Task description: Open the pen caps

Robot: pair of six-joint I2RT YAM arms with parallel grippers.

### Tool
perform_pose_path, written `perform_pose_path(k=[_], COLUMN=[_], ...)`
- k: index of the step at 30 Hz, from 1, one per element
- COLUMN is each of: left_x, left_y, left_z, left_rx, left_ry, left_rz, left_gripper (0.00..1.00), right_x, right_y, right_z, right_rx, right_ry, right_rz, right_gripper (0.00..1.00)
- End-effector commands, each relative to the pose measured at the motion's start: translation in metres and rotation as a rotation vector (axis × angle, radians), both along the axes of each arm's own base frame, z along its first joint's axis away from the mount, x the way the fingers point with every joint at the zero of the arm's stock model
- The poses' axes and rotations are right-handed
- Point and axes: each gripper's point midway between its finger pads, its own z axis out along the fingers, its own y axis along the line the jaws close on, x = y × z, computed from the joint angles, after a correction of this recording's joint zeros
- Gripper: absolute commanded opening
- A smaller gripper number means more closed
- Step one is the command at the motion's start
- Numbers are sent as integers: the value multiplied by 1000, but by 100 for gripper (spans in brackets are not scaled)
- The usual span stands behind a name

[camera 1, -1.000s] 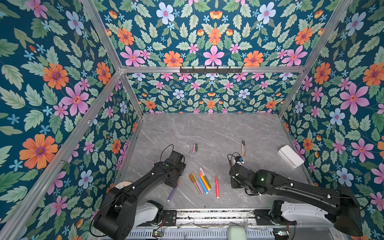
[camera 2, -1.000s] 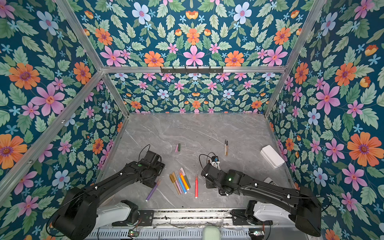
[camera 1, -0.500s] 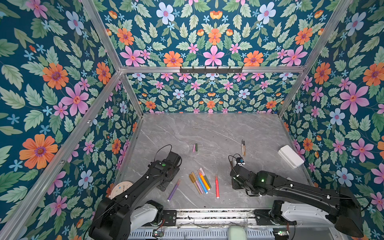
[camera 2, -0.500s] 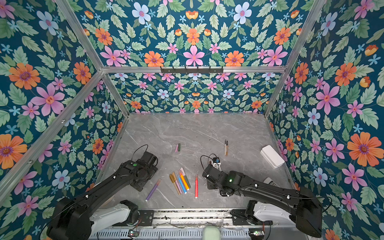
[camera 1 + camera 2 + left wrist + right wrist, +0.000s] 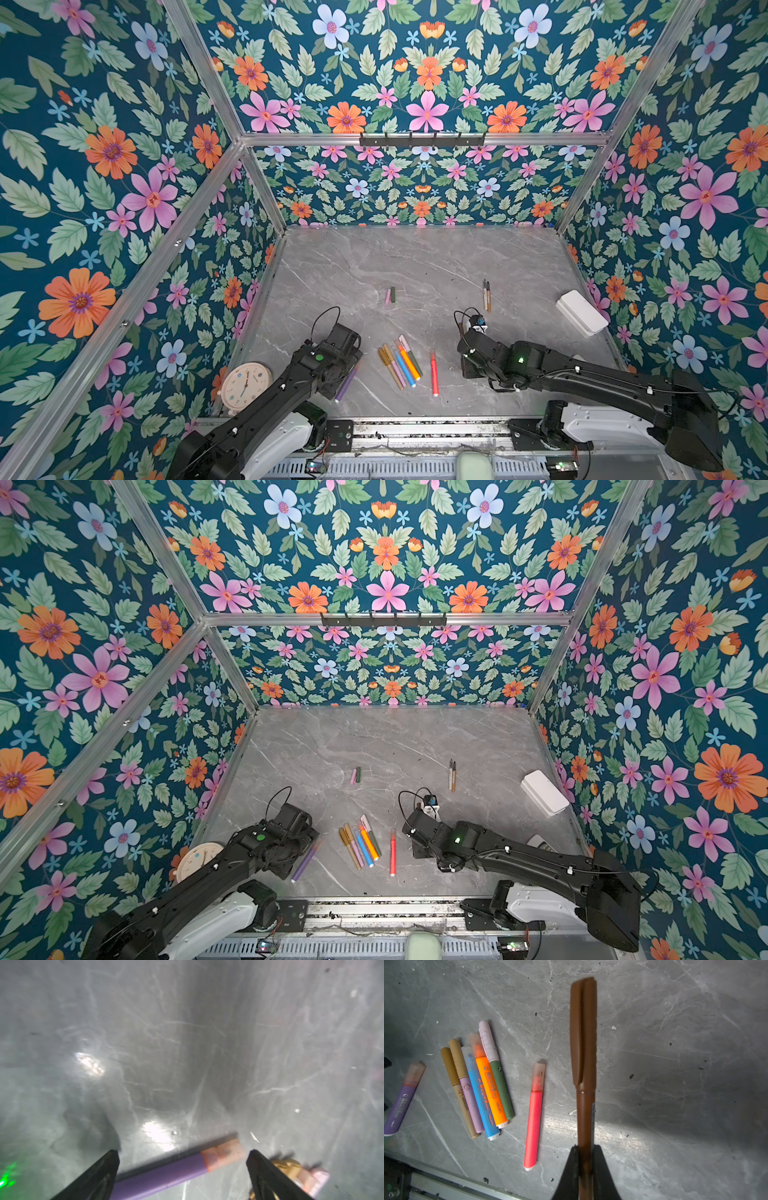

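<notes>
R gripper clamped on thin brown plastic pen, barrel end; brown cap on, jutting free, prob. presented for pull. L gripper jaws spread wide, empty, straddling purple marker pen w/ translucent orange cap, flat on grey marble table.

Left claw wide open w/ purple pen, orange cap on, lying btwn tips on table.
</notes>
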Motion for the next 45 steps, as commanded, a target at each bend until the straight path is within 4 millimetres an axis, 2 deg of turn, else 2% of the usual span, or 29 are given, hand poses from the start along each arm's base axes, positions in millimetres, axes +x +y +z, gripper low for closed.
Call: perform_pose_path(k=[1,6,14,20,27,31,35,38,40,42,45], left_x=[2,-9,-10,-6,8,13,13,17,25,40,61], left_y=[-11,-23,-65,-98,-130,-135,-128,-116,-108,-106,-117], left_z=[-2,-13,-9,-9,-10,-8,-5,7,24,52,102], left_rx=[-64,-93,-122,-134,-160,-149,-127,-78,-22,37,124], left_ry=[-22,38,27,18,-4,-10,-22,-69,-143,-266,-466], left_rz=[-12,-37,-110,-177,-232,-245,-238,-253,-297,-387,-588], left_gripper=[100,100,100,100,100,100,100,100,100,99,100], right_x=[2,2,3,2,-1,-2,-3,-2,-2,0,1], right_y=[6,5,5,3,-3,-8,-12,-11,-7,-4,7], right_z=[4,4,3,4,3,5,5,5,6,9,16], right_rx=[24,22,23,23,23,21,20,20,23,24,48], right_ry=[-6,-8,-4,-6,-6,-10,-16,-15,-15,-18,-24], right_rz=[-5,-7,-12,-14,-24,-33,-39,-38,-28,-12,46], right_gripper=[0,0,0,0,0,0,0,0,0,0,0])
